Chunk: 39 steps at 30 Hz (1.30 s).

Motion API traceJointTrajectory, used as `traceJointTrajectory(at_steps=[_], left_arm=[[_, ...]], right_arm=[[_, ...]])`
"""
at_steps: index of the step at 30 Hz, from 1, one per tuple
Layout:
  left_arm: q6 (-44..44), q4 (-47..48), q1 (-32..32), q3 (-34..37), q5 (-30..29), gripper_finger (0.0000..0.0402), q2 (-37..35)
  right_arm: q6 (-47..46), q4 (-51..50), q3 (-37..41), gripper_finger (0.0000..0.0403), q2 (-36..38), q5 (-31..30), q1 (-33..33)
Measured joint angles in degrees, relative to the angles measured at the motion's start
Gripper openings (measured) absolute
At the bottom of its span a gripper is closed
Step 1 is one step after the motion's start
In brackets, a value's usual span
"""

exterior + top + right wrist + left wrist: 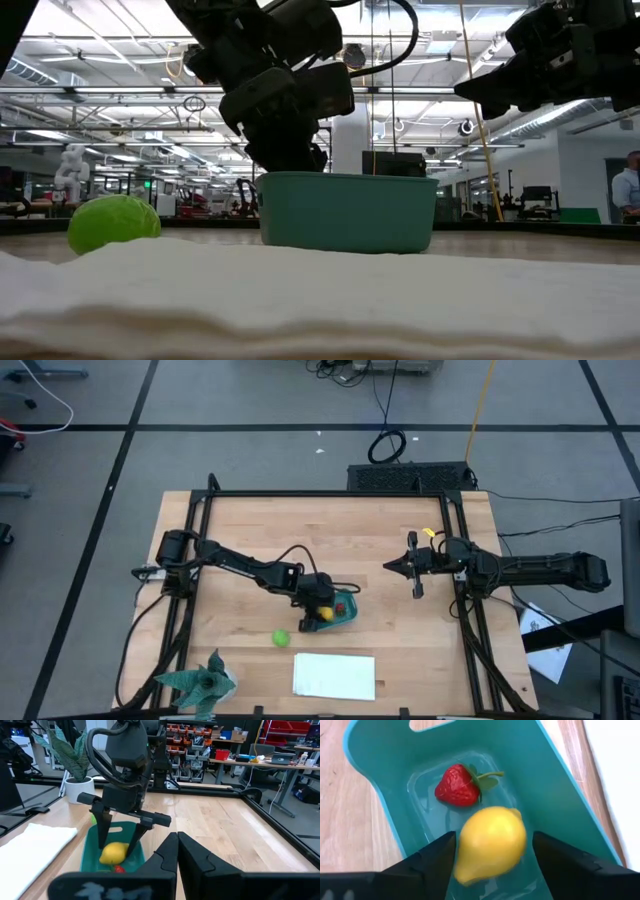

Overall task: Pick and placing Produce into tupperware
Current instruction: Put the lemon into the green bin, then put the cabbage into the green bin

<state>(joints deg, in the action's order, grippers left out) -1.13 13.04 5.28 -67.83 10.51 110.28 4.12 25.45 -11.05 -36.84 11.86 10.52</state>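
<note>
The teal tupperware [385,780] stands on the wooden table, right of centre toward the near edge [347,615]. A red strawberry [457,785] lies on its floor. My left gripper [494,855] hangs over the tub, slanting down, with its fingers apart. The yellow lemon [492,842] sits between them, blurred, above the tub's floor [114,853]. The round green fruit [281,638] rests on the table, left of the tub and nearer the front. My right gripper [388,567] hovers shut and level at the right, touching nothing. My left gripper has the lemon between its two fingers, which come from above at a slant. One finger [440,852] lies right beside the lemon's side; I cannot tell whether it touches. A clear gap shows between the lemon and the other finger [555,855].
A flat white sheet [334,676] lies at the near edge in front of the tub. A spiky teal leafy object [200,682] sits at the near left corner. A black frame [330,493] borders the table. Bare wood lies at the far centre.
</note>
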Motion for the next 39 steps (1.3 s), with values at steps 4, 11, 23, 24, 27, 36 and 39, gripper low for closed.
traceJointTrajectory(at_steps=[4, 11, 23, 24, 27, 36, 39], left_arm=[[0.43, -0.02, 0.00, 0.00, -0.29, 0.0285, 0.00], [0.74, -0.04, 0.00, 0.00, -0.53, 0.0281, 0.00], [3.04, 4.88, 0.00, -4.42, -1.78, 0.0283, -0.52], [3.27, 5.86, 0.00, -4.98, -2.22, 0.0283, -0.52], [4.12, 9.88, 0.02, -6.64, -4.20, 0.0283, -0.50], [5.92, 12.92, 0.00, -8.68, -6.52, 0.0260, -0.50], [5.99, 13.10, 0.00, -8.68, -7.44, 0.0218, -0.50]], right_arm=[[0.00, 0.00, 0.00, 0.0000, 0.00, -0.01, 0.00], [0.00, 0.00, 0.00, 0.0000, 0.00, 0.00, 0.00], [0.00, -0.07, 0.00, 0.0000, 0.02, 0.01, 0.00], [-0.01, -0.07, 0.00, 0.0000, 0.02, -0.01, 0.00], [-0.01, -0.28, 0.00, 0.0000, 0.02, -0.01, 0.00], [0.00, -0.46, 0.00, 0.0000, 0.02, 0.00, 0.00], [0.00, -0.46, 0.00, 0.0000, 0.02, -0.01, 0.00]])
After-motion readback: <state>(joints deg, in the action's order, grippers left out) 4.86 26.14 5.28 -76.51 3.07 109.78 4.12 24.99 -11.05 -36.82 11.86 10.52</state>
